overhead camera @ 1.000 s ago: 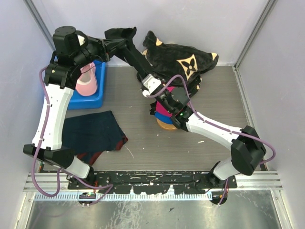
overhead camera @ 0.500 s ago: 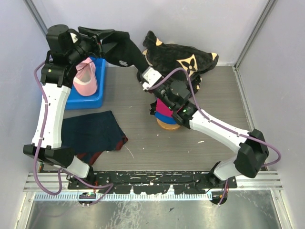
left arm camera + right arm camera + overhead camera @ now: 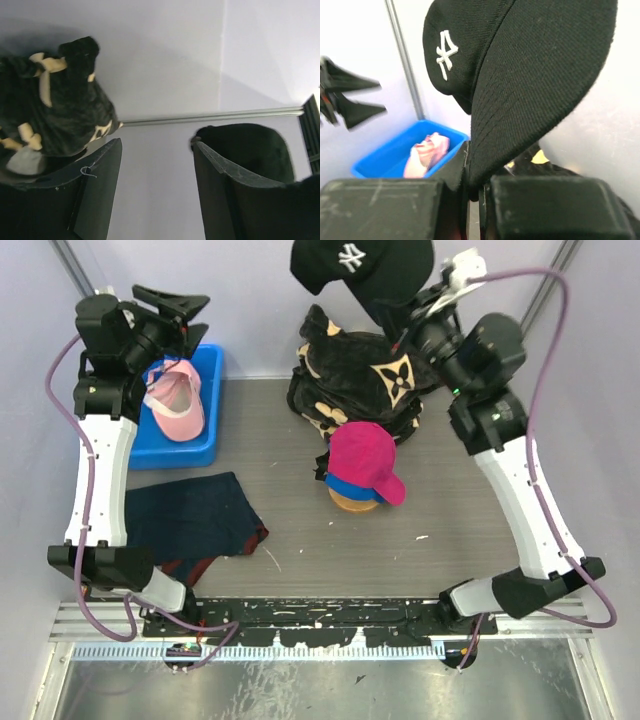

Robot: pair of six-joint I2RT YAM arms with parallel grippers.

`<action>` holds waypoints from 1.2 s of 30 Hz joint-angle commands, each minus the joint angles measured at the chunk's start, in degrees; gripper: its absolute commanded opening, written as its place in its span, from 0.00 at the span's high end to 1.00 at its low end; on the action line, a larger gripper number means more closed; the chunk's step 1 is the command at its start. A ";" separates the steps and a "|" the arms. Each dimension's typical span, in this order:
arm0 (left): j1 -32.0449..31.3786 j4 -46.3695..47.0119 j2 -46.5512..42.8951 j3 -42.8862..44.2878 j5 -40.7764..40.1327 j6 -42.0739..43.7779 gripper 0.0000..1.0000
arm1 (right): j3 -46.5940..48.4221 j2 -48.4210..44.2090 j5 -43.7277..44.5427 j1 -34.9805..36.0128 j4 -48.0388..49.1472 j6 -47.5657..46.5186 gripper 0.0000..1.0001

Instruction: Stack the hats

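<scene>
My right gripper [image 3: 408,320] is raised high at the back and shut on the brim of the black hat [image 3: 362,264] with the white logo. The right wrist view shows the brim [image 3: 530,85] pinched between the jaws of that gripper [image 3: 475,187]. A magenta hat [image 3: 364,460] sits on a royal blue hat [image 3: 338,485] on a tan stand [image 3: 352,503] at mid-table. The light pink hat [image 3: 176,405] lies in the blue bin [image 3: 205,445]. My left gripper [image 3: 195,315] hangs open above the bin, its fingers apart around nothing [image 3: 156,145].
A big black plush bundle [image 3: 365,380] with tan flower marks lies at the back, just behind the stand. A flat dark navy cloth [image 3: 190,515] lies near left. The enclosure walls stand close behind both raised grippers.
The left gripper opened and let go of the black hat, then drew back left. The right gripper shut on its brim and lifted it up and to the back right.
</scene>
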 commanded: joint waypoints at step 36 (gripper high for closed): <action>-6.77 37.39 10.47 -46.56 30.63 3.97 0.36 | -32.58 7.32 -57.72 -29.14 52.93 109.06 0.99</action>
